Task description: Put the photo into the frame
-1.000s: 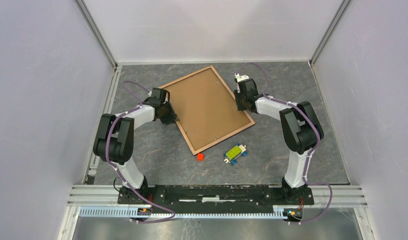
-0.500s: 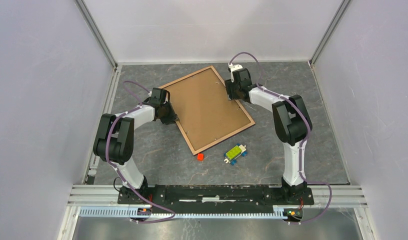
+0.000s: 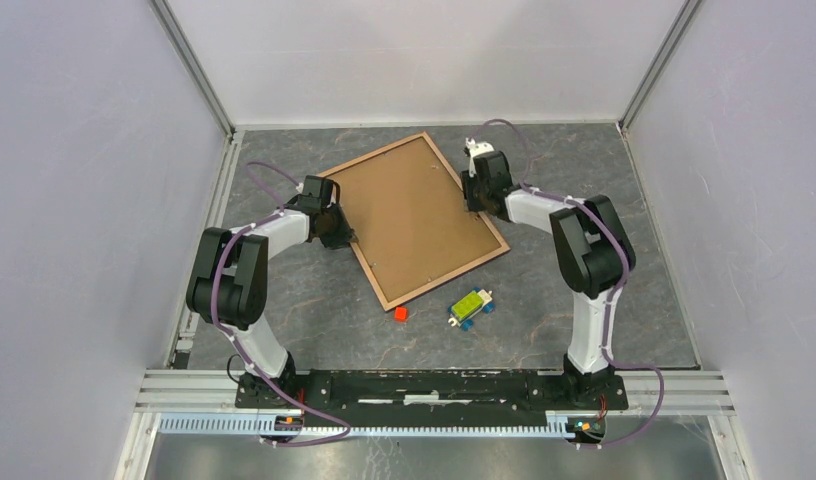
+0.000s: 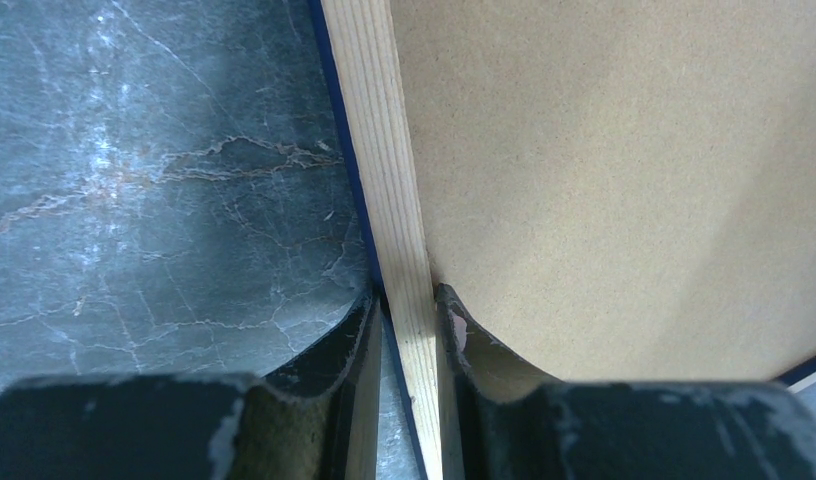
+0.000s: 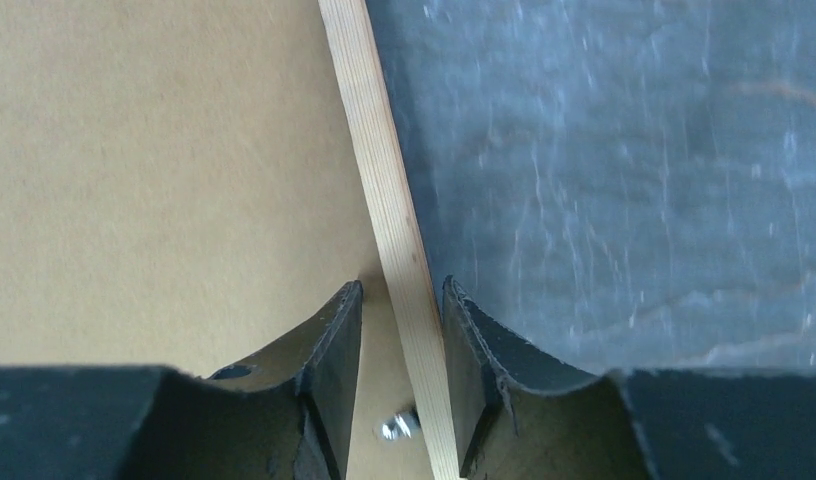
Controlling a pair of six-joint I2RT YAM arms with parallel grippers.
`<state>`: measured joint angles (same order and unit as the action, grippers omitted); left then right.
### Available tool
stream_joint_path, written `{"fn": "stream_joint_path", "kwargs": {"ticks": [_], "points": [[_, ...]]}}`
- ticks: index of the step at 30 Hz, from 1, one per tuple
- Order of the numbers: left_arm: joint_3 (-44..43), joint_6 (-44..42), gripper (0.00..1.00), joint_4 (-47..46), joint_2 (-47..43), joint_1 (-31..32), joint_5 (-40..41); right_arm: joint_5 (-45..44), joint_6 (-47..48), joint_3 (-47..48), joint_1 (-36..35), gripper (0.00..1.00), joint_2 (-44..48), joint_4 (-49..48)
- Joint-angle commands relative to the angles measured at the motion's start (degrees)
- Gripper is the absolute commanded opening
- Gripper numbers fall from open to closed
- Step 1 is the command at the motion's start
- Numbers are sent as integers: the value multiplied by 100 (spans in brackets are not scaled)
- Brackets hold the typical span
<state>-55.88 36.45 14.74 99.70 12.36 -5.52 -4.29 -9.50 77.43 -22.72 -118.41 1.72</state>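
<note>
The frame [image 3: 374, 155] lies flat and askew on the table, pale wood side up, with the brown backing board [image 3: 414, 215] filling it. The photo is hidden. My left gripper [image 3: 336, 232] is shut on the frame's left rail [image 4: 379, 150]; both fingers of the left gripper [image 4: 406, 295] press the wood, and a dark blue edge shows beneath. My right gripper [image 3: 474, 203] straddles the right rail [image 5: 379, 170]. The right gripper [image 5: 402, 290] is open, with a gap between its left finger [image 5: 339, 330] and the rail.
A small red cube [image 3: 401, 314] and a green-and-yellow toy car [image 3: 470, 305] lie on the dark marbled table [image 3: 284, 300] near the frame's lower corner. A metal tab [image 5: 396, 427] sits on the backing board [image 5: 154, 170] by the rail. Grey walls close in on three sides.
My right gripper swung up along the right rail toward the far corner, then came part of the way back. The left arm and the frame have stayed put.
</note>
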Motion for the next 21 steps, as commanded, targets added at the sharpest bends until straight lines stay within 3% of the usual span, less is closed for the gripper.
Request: {"fn": "stream_joint_path", "kwargs": {"ticks": [1,5,8,13,21], "points": [[172,-114,12,334,72,21,314,331,-425,-1090,-129,40,827,-439],[131,-95,3,380,141,11,290,291,-416,-1993,-164,41,1449,-1001],[129,-108,2,405,159,12,288,-46,-173,-1914,-166,52,1489,-898],[120,-137,2,409,136,25,254,-505,462,-730,-147,74,896,-450],[169,-138,2,416,19,103,337,-221,718,760,-151,78,-99,-315]]}}
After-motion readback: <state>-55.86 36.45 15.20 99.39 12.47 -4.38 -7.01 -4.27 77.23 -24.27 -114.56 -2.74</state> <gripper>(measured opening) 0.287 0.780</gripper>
